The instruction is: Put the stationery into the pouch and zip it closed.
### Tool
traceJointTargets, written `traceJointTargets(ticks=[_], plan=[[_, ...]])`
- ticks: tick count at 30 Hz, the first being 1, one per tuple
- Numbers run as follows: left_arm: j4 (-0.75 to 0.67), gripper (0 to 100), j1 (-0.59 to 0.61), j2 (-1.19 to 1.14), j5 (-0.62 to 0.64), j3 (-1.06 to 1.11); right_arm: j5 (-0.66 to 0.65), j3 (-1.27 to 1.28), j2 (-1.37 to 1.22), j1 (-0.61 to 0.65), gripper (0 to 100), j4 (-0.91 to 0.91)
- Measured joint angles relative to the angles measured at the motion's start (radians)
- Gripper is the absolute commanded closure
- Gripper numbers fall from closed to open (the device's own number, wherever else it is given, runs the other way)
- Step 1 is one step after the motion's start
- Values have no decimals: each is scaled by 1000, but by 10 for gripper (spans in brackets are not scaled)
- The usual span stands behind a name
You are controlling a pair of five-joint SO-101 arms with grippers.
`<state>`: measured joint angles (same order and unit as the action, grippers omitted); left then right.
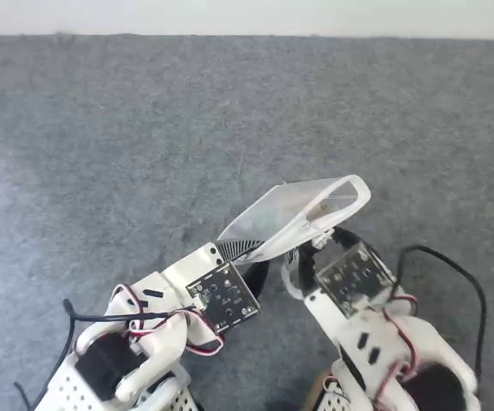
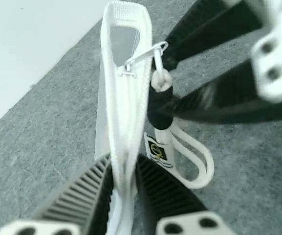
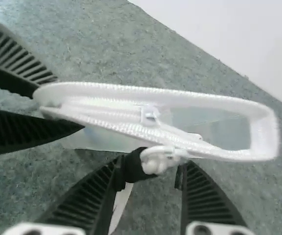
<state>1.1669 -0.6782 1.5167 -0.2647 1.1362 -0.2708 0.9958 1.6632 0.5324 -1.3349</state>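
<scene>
White plastic, the left arm stands nearest, its black ribbed jaws clenched flat on the near end of the clear plastic pouch with white woven zip edging. Just beside it, the right arm has its jaws closing on the white knotted zip pull, which is tied to the slider's metal tab. The pouch is held up off the worktop between the two arms and slants away from them. The small metal slider sits partway along the zip. The stretch towards the left arm's jaws is closed, and the far end gapes open. Beyond lies the grey felt-like worktop, and past that a pale wall.
</scene>
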Motion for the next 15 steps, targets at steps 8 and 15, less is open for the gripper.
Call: traceJointTargets(ticks=[8, 15], plan=[[0, 992, 3, 0, 0, 0, 51, 77, -2, -60, 905, 97], [0, 992, 3, 0, 3, 0, 51, 69, -2, -94, 991, 98]])
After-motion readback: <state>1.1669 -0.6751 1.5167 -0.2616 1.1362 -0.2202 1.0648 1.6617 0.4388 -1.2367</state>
